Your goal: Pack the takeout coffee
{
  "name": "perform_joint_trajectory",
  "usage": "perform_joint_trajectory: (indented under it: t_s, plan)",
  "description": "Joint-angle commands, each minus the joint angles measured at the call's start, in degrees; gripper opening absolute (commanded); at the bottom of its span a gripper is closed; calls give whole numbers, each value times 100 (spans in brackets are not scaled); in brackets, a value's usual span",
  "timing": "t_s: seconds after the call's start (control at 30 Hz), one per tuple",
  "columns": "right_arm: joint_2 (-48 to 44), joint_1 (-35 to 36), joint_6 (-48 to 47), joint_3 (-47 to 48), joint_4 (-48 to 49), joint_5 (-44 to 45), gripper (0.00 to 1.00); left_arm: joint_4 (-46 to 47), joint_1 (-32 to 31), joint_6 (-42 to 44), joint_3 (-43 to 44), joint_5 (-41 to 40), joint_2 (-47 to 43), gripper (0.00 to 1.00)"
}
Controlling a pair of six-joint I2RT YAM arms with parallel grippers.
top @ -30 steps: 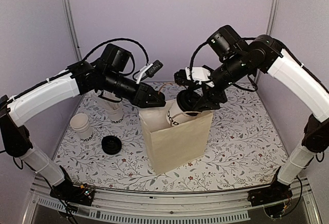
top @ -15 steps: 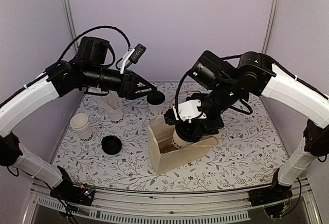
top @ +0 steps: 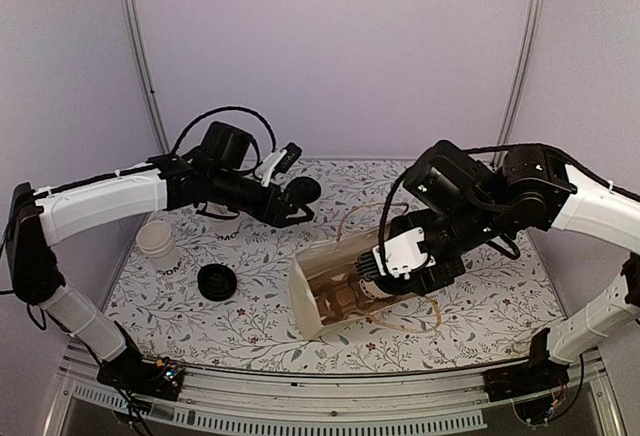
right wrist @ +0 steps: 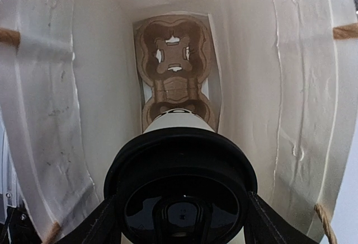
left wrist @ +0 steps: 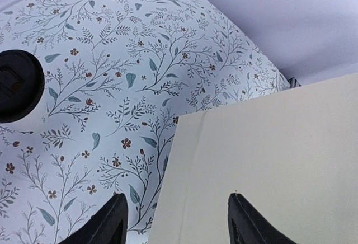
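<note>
Takeout coffee (right wrist: 182,182) is inside the paper bag (right wrist: 67,98), its black lid facing the bag's mouth. The right pincer (right wrist: 183,221) pinches it at both sides, with its base still well above the brown card cup carrier (right wrist: 174,81) at the bag's bottom. The bag leans over on the floral worktop (left wrist: 140,59). The left pincer (left wrist: 176,221) hangs spread and holds nothing, beside the bag's outer wall. A loose black lid (top: 217,282) lies further left.
</note>
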Motion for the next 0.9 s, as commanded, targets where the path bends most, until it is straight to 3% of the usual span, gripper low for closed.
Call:
perform_joint_trajectory:
  t_s: [0.0, 0.2, 0.5, 0.87]
  plan:
    - [-238, 22, -308, -363, 476, 92, 39, 633, 85, -30, 23, 287, 382, 63]
    - [-490, 40, -354, -683, 646, -70, 39, 1001, -32, -197, 79, 576, 948, 61]
    - [-524, 98, -520, -1255, 1318, 801, 38, 1430, -118, -385, 109, 999, 1532, 60]
    - [-948, 496, -578, -1613, 1003, 1023, 37, 1557, -254, -462, 233, 1180, 1786, 60]
